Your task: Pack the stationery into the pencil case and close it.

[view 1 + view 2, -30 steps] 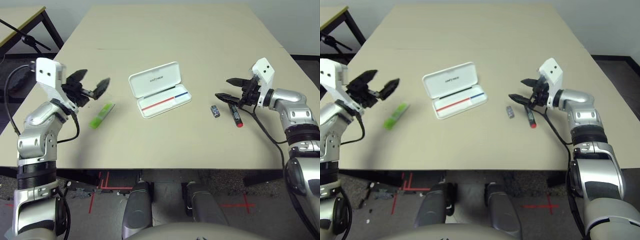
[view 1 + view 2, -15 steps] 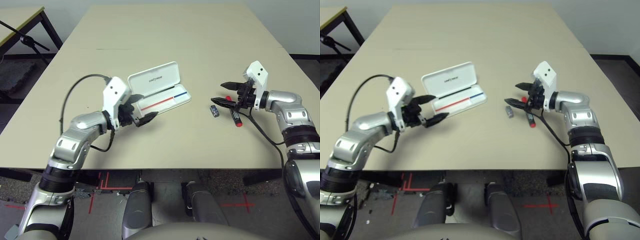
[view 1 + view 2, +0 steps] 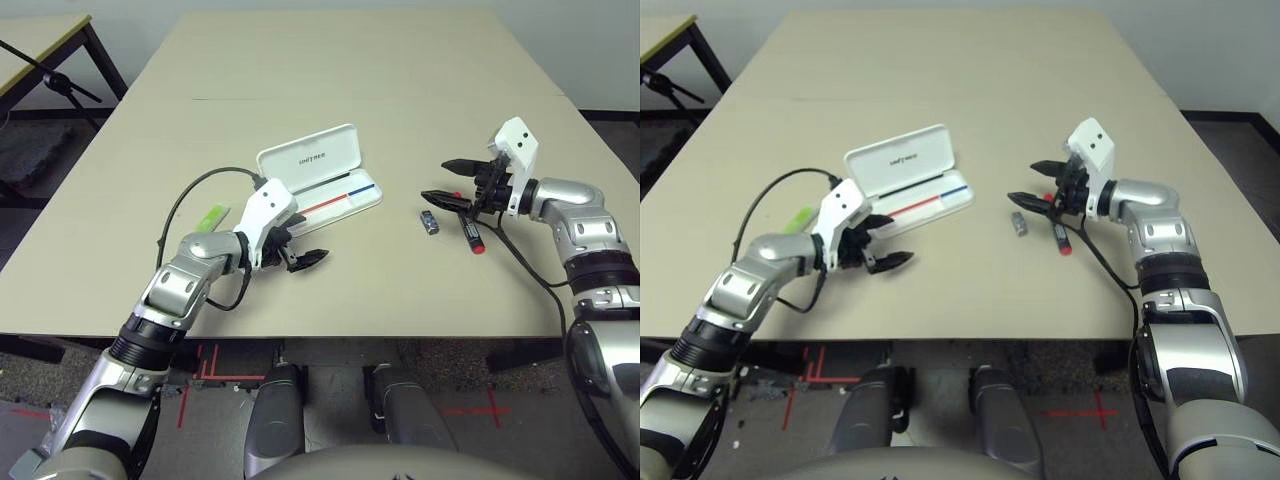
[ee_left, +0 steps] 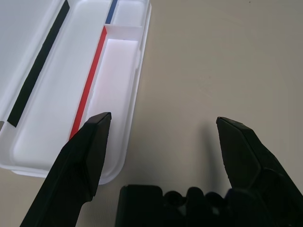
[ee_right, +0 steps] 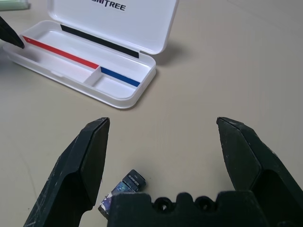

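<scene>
A white pencil case (image 3: 320, 180) lies open and empty mid-surface. The left claw (image 3: 296, 250), spread wide and holding nothing, hovers at its near left corner. The right claw (image 3: 446, 180), also wide and empty, hangs above the tiny grey-black block (image 3: 430, 222) and red marker (image 3: 472, 232). Packing seems unstarted; next, the left claw must close on the case's near edge. The lime-green highlighter (image 3: 210, 218) is half hidden behind the left arm.
</scene>
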`<state>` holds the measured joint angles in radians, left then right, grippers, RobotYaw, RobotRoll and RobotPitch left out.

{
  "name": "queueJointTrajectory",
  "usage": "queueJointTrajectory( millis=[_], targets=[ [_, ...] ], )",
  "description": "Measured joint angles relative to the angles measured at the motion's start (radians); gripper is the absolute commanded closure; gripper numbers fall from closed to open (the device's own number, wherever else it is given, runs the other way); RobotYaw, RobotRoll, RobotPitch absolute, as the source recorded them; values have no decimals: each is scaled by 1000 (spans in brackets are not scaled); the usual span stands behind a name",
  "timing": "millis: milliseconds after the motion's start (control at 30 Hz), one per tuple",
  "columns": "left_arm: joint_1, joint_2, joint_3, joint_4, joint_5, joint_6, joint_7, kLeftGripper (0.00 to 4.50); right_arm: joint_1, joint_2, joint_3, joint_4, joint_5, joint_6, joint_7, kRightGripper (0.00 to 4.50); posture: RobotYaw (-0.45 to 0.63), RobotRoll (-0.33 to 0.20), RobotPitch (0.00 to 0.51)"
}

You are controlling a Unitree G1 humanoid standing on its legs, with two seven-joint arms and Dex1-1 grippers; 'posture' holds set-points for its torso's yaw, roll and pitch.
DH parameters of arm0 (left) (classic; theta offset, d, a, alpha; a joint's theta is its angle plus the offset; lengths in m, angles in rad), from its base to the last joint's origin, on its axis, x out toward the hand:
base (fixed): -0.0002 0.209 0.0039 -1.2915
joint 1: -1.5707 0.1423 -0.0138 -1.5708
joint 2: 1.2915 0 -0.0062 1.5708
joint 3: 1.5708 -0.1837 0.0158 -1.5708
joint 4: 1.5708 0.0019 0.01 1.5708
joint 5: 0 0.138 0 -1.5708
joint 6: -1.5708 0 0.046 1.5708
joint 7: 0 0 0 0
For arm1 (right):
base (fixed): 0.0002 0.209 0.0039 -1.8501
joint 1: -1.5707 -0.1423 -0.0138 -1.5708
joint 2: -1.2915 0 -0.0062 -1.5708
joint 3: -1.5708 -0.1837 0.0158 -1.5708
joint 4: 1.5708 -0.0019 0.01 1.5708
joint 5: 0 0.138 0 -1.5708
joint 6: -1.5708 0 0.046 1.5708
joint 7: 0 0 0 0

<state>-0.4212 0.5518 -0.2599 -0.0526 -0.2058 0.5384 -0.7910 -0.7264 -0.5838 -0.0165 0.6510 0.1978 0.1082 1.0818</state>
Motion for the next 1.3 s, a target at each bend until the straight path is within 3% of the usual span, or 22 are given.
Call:
queueJointTrajectory(
  millis=[467, 567, 867, 1133, 1300],
  targets=[
    [-46, -10, -36, 50, 64, 61, -18, 17, 13, 2, 0, -24, 2, 1, -15, 0, 17, 0, 105],
    [-55, -16, -36, 50, 65, 79, -23, 968, 15, 3, 0, -25, 2, 1, -21, 0, 13, 0, 106],
    [-75, -3, -40, 50, 72, 113, -57, 4474, 23, 6, 0, -27, 2, 0, -32, 0, 4, 0, 102],
    [-104, 16, -64, 59, 91, 107, -100, 4474, 60, 6, 0, -113, 35, 65, -1, 0, 4, 0, 94],
    [-114, 81, -82, 53, 99, 45, -178, 4474, 83, -5, 1, -188, 62, 141, 46, 0, 9, 0, 89]
  ],
)
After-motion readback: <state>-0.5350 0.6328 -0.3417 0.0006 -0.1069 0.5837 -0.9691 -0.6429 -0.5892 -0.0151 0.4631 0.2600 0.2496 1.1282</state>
